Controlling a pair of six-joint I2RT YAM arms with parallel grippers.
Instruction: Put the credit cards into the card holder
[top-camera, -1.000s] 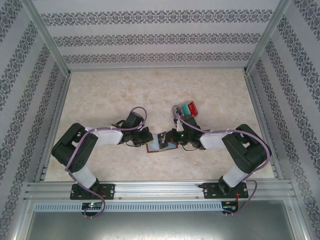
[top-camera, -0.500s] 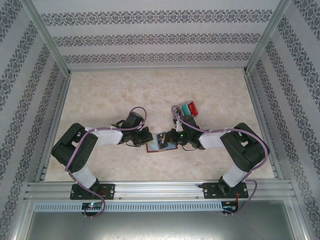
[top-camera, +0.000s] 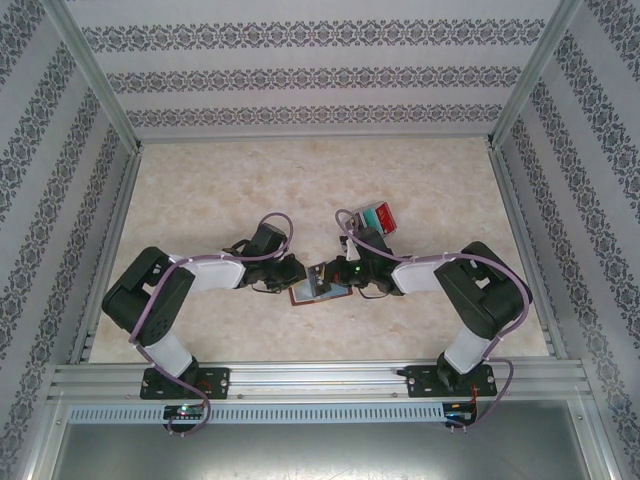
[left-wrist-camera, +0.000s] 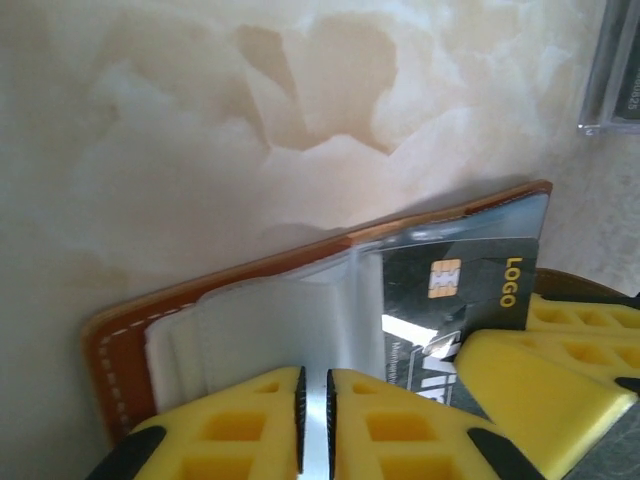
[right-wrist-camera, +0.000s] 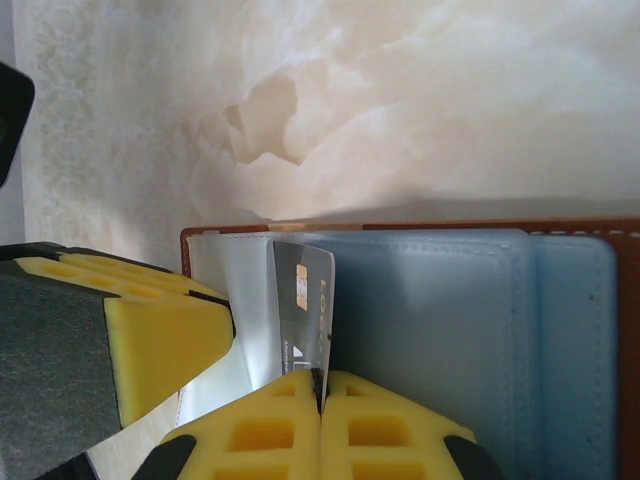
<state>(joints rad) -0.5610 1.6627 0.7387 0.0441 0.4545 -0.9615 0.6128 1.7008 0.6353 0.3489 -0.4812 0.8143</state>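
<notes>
1. My right pincer (right-wrist-camera: 322, 395) is clamped on the dark grey card (right-wrist-camera: 303, 300). The card's lower edge is pinched between the pads. It stands on edge over the card holder (right-wrist-camera: 430, 320), near the middle of the holder.
2. My left pincer (left-wrist-camera: 315, 400) sits right at the card holder's near edge, pads almost together. There's a thin slit between them with some pale sleeve plastic in it, and honestly I can't tell if it's gripping that or just touching it.
3. The card holder lies open on the counter (top-camera: 250, 190) between the two pincers, brown leather side down and clear sleeves up. The grey card's chip and "LOGO" print show just over the sleeves.
4. Past the card holder, on its far right side and apart from it, is the clear tray (top-camera: 366, 226). It has a red card (top-camera: 388, 215) and a teal card (top-camera: 374, 217) in it.
</notes>
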